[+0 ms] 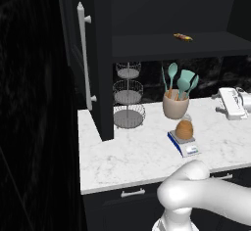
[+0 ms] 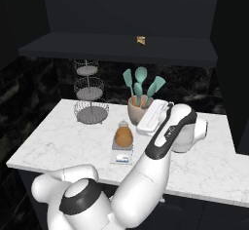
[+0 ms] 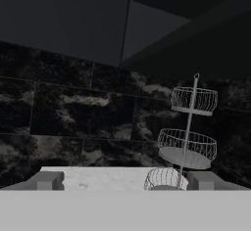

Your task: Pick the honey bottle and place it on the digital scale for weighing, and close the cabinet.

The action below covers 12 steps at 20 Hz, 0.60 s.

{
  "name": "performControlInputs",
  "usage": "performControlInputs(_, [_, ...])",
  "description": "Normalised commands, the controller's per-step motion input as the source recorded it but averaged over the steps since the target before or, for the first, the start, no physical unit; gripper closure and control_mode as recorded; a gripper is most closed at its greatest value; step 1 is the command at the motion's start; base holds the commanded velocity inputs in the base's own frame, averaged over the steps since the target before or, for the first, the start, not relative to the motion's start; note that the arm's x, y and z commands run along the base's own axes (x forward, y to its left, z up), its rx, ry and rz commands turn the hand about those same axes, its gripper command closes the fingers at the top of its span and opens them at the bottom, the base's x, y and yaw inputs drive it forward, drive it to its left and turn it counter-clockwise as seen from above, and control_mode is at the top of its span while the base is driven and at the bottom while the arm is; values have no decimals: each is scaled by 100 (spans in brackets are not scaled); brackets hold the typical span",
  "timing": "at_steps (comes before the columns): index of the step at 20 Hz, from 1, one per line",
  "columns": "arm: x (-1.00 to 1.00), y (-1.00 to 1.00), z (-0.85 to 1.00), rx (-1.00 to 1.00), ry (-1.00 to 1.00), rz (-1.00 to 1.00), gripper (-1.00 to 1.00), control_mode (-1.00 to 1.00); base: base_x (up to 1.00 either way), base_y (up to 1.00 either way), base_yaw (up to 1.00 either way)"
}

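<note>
Hand view: claw (image 3: 122, 181) level, spread, facing backsplash.

Glossy white arm (image 2: 146, 185) showing rounded, bulbous links, dark charcoal joint bands, and a claw (image 3: 125, 181) wearing blocky grey fingertips (image 3: 46, 180).

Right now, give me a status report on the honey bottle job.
Gripper open, empty. Amber beehive-shaped honey bottle sitting on blue digital scale. Tall black cabinet door open, not yet closed. Wire tiered basket stand beside it.

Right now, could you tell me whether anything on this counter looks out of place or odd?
The cabinet door stands open over the counter. The honey bottle sits upright on the digital scale; nothing looks spilled.
</note>
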Motion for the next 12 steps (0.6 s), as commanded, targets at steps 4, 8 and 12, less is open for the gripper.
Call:
performControlInputs(4, [-30, -9, -3, 0, -7, -2, -100, -100, 0, 0, 0])
performControlInputs(8, [-30, -13, -1, 0, -5, -3, -100, -100, 0, 0, 0])
performControlInputs(12, [-23, -23, -1, 3, -11, -5, -100, -100, 0, 0, 0])
